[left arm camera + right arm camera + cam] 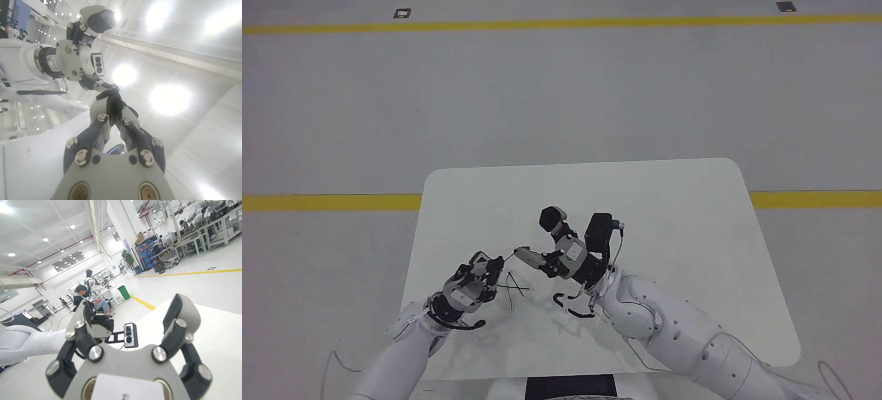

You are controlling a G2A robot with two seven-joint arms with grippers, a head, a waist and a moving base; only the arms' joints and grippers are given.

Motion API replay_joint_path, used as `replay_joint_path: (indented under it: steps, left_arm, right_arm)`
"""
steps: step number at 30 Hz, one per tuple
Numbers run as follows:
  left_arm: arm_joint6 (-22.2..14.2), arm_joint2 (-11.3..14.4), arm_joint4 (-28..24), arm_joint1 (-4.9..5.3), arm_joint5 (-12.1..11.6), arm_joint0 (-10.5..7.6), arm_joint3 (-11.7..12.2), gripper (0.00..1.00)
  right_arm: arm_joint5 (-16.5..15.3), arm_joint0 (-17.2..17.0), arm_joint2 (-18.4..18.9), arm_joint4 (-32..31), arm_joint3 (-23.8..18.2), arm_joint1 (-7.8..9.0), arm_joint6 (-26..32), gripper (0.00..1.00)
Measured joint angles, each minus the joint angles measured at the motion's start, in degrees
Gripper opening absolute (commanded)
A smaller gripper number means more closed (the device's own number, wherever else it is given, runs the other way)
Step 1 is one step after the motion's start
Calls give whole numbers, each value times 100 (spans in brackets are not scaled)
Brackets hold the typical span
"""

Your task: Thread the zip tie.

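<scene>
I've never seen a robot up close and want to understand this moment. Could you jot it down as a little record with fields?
Surface: white table
Left gripper: shut on the black zip tie, held above the table
Right gripper: open, nothing between its fingers
Spacing: one right finger is at the zip tie's far end; contact cannot be told
Threading: not shown as done

top: overhead, table (692,200) | wrists: close, seemingly upturned, right one showing table edge
</scene>
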Motion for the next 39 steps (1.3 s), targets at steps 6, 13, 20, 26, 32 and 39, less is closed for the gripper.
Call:
replay_joint_path:
  steps: [6,13,20,26,32,39]
  left_arm:
    - [67,-3,-3,-4,-32,-18,10,0]
    - [76,-10,7,-3,-41,-26,12,0]
    - [472,-244,1243,15,-1666,-102,143,0]
    - [105,-777,1706,9,-2169,-116,102,0]
    - [-17,-1462,2492,-169,-2155,-100,-73,0]
    - [-125,-1913,3300,-463,-2155,-128,-217,0]
  right_arm:
    - [0,0,0,-1,-1,0,2,100]
    - [0,1,-1,-1,0,0,2,100]
    - [0,1,-1,-1,0,0,2,100]
    - [0,0,-1,-1,0,0,2,100]
    - [0,0,-1,-1,0,0,2,100]
    - [0,0,-1,-1,0,0,2,100]
